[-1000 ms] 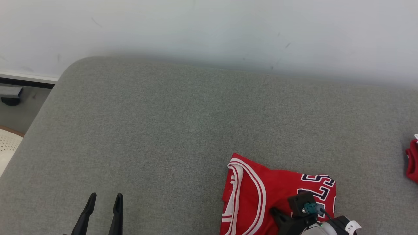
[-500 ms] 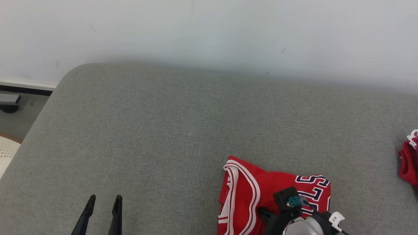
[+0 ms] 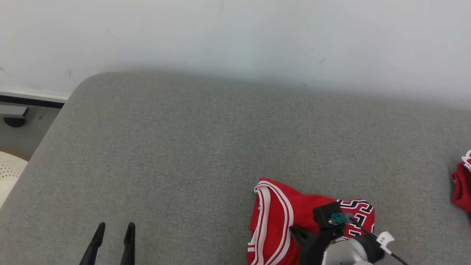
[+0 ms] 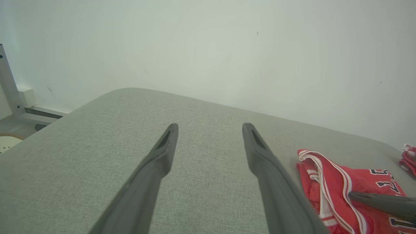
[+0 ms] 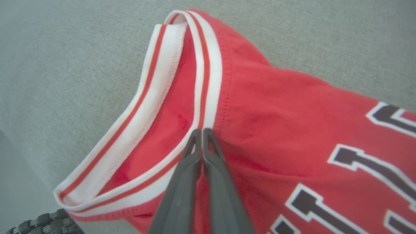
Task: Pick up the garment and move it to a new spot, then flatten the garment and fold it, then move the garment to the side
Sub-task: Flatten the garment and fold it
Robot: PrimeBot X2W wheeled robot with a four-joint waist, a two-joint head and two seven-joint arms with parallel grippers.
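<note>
The garment (image 3: pixel 279 217) is a red jersey with white trim and dark letters, lying bunched on the grey cushion (image 3: pixel 184 147) at the lower right. My right gripper (image 3: pixel 296 232) reaches down onto it from the bottom edge. In the right wrist view the right gripper (image 5: pixel 202 130) is shut, its tips resting on the garment (image 5: pixel 276 107) at the white-and-red trim, with nothing held between them. My left gripper (image 3: pixel 114 228) stands open at the lower left, apart from the garment. Its own view has the left gripper (image 4: pixel 209 128) empty over bare cushion, the garment (image 4: pixel 328 182) to its right.
Another red piece of cloth (image 3: pixel 461 187) lies at the cushion's right edge. A pale wall rises behind the cushion. Past the cushion's rounded left edge lie the floor, a white perforated round object (image 3: pixel 9 165) and a dark fixture (image 3: pixel 14 119).
The head camera has shifted slightly. My right wrist has moved a little left over the garment, now covering more of the letters. The left gripper stays open and still.
</note>
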